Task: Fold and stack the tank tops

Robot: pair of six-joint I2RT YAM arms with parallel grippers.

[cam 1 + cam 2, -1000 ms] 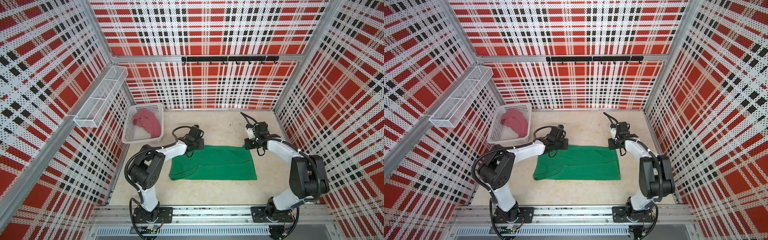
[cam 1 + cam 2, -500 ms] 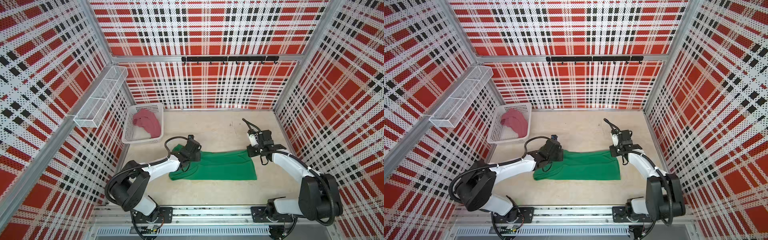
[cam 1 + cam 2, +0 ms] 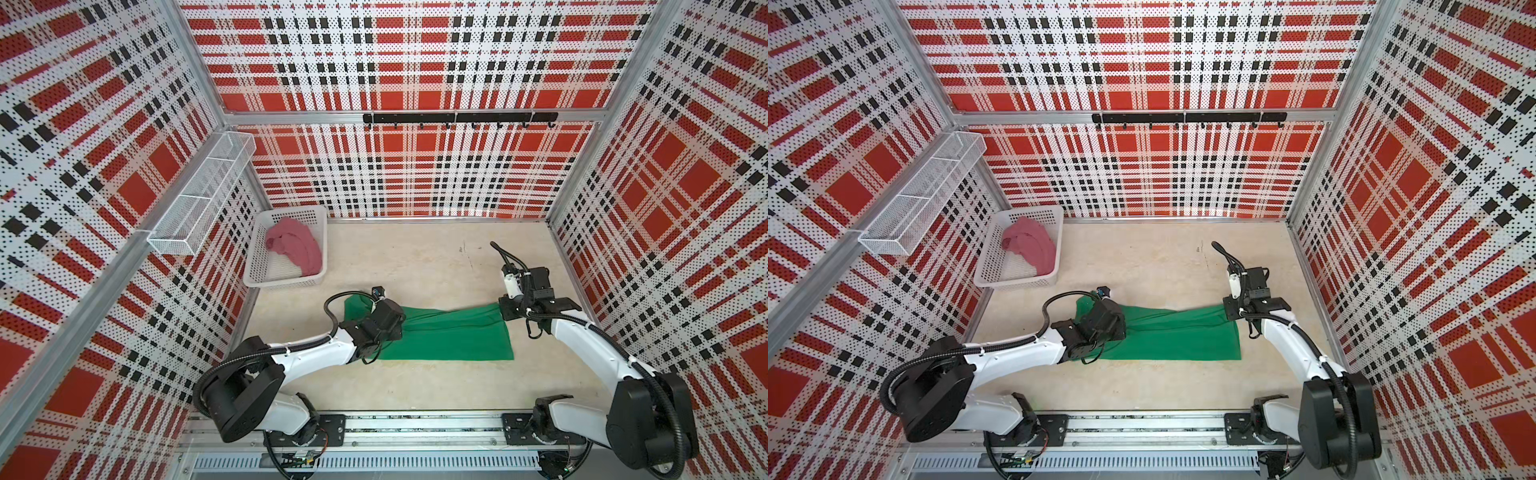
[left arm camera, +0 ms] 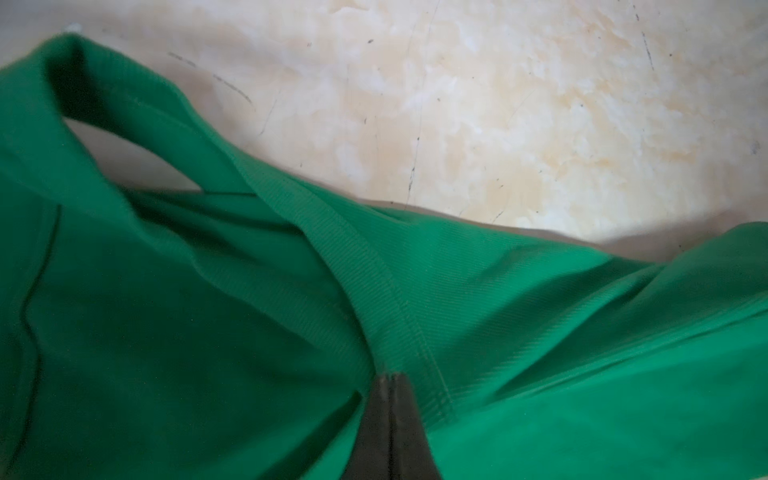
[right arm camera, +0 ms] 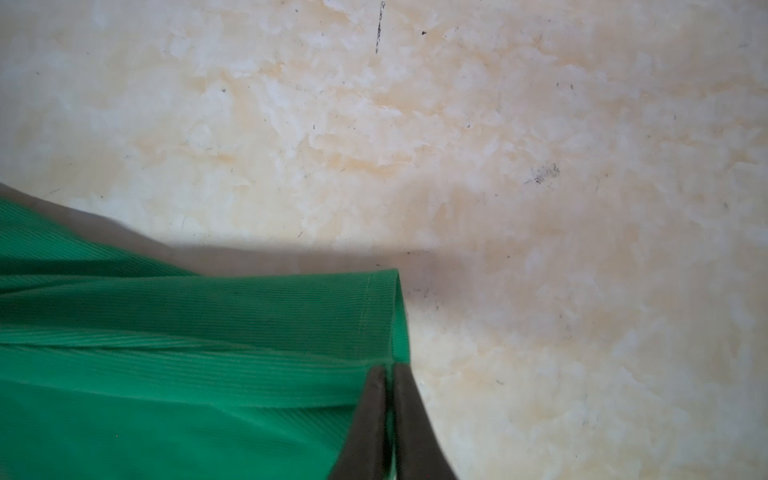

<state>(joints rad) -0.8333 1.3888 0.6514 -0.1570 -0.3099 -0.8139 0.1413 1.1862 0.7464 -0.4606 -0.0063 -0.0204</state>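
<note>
Left gripper (image 4: pixel 390 377) and right gripper (image 5: pixel 390 369) pinch the green tank top (image 3: pixel 457 336); only wrist views show this.

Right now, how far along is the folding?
Early. Nothing is finished or stacked. In hand: the green tank top lies on the table, its far edge pinched by the left fingers near a strap and by the right fingers at a hem corner. Left: finishing that fold, then the pink tank top, crumpled in the basket.

Bright, even light; wrist cams blurry.
</note>
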